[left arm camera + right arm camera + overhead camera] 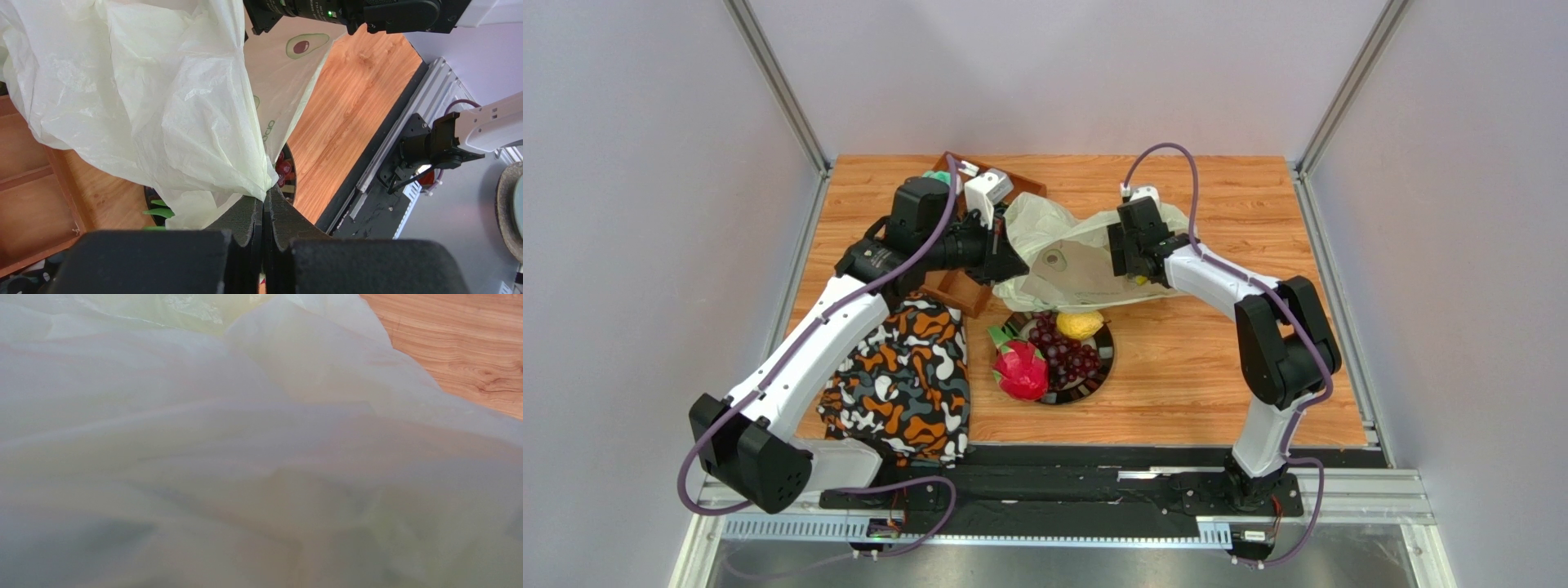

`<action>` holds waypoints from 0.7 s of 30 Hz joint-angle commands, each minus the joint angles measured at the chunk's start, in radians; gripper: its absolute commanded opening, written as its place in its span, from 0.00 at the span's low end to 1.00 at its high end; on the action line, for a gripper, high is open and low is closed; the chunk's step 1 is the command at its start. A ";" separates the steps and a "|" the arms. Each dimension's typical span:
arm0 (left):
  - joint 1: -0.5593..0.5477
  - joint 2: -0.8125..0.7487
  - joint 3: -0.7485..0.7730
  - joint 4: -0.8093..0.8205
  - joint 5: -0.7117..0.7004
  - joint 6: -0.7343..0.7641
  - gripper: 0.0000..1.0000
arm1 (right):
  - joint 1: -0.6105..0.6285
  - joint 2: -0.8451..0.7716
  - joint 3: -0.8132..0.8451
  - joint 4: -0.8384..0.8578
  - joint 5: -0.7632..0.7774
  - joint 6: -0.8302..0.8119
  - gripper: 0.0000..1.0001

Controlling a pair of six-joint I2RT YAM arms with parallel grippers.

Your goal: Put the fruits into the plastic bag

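Note:
The plastic bag (pixel 1069 260) lies in a pale translucent heap at mid-table. My left gripper (pixel 265 199) is shut on a pinched fold of the bag's (pixel 172 110) edge and holds it up at its left side (pixel 1020 263). My right gripper (pixel 1122 255) sits at the bag's right side with its fingers buried in the film. The right wrist view is filled with bag film (pixel 245 447), so its jaws are hidden. On a dark plate (pixel 1107 365) just in front of the bag lie the fruits: a dragon fruit (pixel 1020 370), purple grapes (pixel 1071 358) and a small round yellow fruit (pixel 1080 325).
An orange-black-white patterned cloth (pixel 897 380) lies at the front left beside the plate. A wooden tray (pixel 37 202) stands behind the left arm at the back left. Bare wood table (pixel 1210 368) lies to the right of the plate.

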 commanded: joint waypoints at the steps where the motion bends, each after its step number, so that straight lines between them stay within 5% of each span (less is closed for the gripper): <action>1: 0.010 0.009 0.000 0.005 0.006 0.022 0.00 | -0.003 -0.041 0.035 -0.004 -0.040 0.013 0.76; 9: 0.019 0.010 -0.008 0.005 0.000 0.019 0.00 | -0.002 -0.123 0.007 0.014 -0.169 0.014 0.73; 21: 0.027 0.012 -0.012 0.011 -0.006 0.004 0.00 | 0.056 -0.427 -0.189 0.060 -0.645 0.007 0.74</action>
